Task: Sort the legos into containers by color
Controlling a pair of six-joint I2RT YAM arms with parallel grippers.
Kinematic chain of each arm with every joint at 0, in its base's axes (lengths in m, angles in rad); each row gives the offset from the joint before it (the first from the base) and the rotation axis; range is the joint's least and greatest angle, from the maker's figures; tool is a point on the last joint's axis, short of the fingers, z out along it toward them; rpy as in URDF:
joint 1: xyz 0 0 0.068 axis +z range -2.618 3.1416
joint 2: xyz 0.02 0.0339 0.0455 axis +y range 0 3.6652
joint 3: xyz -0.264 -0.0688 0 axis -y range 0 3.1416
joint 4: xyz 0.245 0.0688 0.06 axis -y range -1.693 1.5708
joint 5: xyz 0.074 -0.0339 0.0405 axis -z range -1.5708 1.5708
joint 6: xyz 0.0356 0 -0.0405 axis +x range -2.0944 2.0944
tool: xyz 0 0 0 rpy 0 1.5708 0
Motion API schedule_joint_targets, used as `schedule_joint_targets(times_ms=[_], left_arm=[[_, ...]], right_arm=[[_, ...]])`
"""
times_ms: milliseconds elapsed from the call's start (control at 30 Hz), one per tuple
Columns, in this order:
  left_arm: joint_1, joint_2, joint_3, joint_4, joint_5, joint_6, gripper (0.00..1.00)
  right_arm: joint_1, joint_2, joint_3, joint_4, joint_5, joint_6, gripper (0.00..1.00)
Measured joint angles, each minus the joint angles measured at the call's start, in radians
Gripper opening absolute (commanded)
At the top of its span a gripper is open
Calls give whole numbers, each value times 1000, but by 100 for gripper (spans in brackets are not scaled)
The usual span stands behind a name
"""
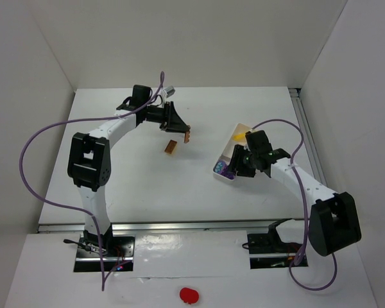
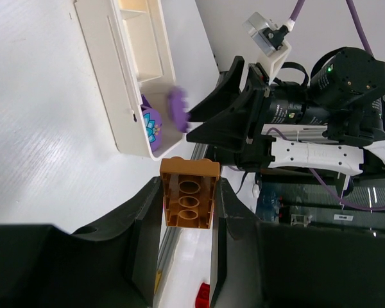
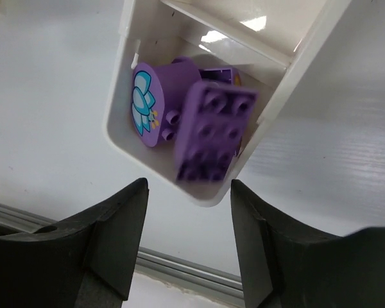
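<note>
My left gripper [image 1: 183,132] is shut on an orange brick [image 2: 189,193] and holds it above the table, left of the white tray [image 1: 231,144]. A second orange brick [image 1: 171,147] lies on the table just below it. My right gripper [image 3: 189,192] is open and hovers over the tray's near end compartment. A purple studded brick [image 3: 215,133], blurred, is loose over that compartment beside a round purple piece with a blue flower [image 3: 153,102]. In the left wrist view the purple brick [image 2: 178,109] is in the air by the tray [image 2: 125,77]. Something yellow [image 1: 242,135] lies in the tray's far compartment.
The tray has a white divider wall [image 3: 244,45] between compartments. A metal rail [image 1: 305,128] runs along the table's right edge. White walls enclose the table on three sides. A purple cable [image 1: 35,160] loops out left of the left arm.
</note>
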Motion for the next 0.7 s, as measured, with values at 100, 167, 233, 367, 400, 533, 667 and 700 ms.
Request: schedule_joint_targets(times_ms=[100, 167, 233, 367, 400, 533, 667, 700], left_arm=[[-8, 2, 3, 0, 1, -1, 0], [-15, 10, 9, 0, 1, -1, 0], [-20, 17, 13, -1, 1, -1, 0], [-28, 27, 19, -6, 1, 0, 0], [-30, 30, 22, -9, 1, 1, 0], [-37, 33, 29, -20, 13, 21, 0], [-42, 34, 38, -24, 47, 26, 0], [-45, 34, 39, -19, 59, 24, 0]], right_arm=[[1, 5, 0, 3, -3, -16, 68], [2, 5, 3, 2, -3, -27, 68], [2, 5, 11, 1, -1, -36, 64], [3, 5, 35, 1, 6, -53, 43], [3, 5, 45, 1, 3, -57, 43], [6, 5, 103, 31, -61, -64, 60], [10, 29, 172, 156, -221, -72, 88], [11, 44, 186, 194, -263, -74, 93]])
